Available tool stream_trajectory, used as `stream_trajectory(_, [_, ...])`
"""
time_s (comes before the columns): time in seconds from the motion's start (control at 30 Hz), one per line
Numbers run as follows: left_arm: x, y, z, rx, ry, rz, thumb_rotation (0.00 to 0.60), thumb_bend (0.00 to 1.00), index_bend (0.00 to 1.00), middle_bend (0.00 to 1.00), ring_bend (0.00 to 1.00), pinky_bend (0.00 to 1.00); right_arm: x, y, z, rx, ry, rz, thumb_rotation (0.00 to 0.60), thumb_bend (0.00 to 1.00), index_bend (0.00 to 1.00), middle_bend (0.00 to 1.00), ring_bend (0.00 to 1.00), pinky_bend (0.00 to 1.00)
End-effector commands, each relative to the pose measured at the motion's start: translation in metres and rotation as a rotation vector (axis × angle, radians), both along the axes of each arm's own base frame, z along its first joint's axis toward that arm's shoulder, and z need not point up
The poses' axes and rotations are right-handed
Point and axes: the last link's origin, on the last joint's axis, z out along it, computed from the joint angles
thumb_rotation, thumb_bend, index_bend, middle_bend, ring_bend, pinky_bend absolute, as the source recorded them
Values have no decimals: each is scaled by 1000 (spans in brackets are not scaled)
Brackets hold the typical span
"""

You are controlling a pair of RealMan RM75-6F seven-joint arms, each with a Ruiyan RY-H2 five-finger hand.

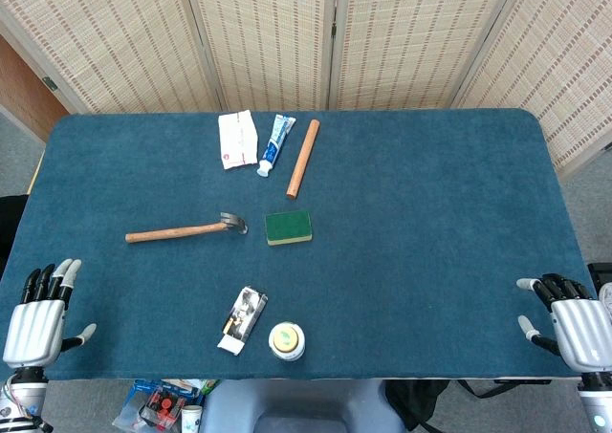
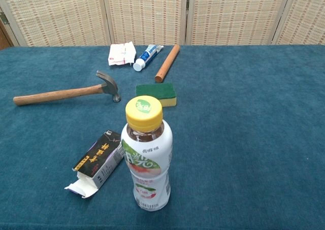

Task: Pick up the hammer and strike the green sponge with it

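Task status: not started, judging by the layout. The wooden-handled claw hammer with a grey metal head lies flat on the blue cloth-covered table, untouched by either hand. Every step is left to do: reach, grasp the handle, lift, strike.

Hand state: the left hand hovers well above the near-left edge of the table, fingers extended and apart, holding nothing. The right hand hovers well above the near-right edge, likewise spread and empty. Neither hand appears in the chest view.

Object positions:
- The hammer lies left of table centre, handle end pointing toward the robot's left side, head pointing toward the centre.
- The rectangular green sponge with a yellow underside lies just beside the hammer head, to its right, not touching it.
- The hammer handle is nearer to the left hand than to the right, though well apart from both (the left hand therefore appears the better candidate for the grasp).

Nearby items: a yellow-capped plastic drink bottle and a small opened black carton stand nearer the robot than the sponge; a plain wooden rod, a toothpaste tube and a white packet lie beyond it.
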Motion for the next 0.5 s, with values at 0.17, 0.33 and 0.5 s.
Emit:
stream_trajectory(0.17, [0,0,0,13,-12,-12,600,137,0,0,0,0,0,1,1,-4,1,1,600,263,326,373,230,264])
stream_trajectory(0.33, [4,11,0,17,-43,-53,600,137,0,0,0,0,0,1,4,-16,1,5,600,264,326,373,230,264])
stream_trajectory(0.5, [14,45,-3,-25,-94,-102,600,137,33,0,0,0,1,0,4,-14,0,11,600,263,326,373,230,264])
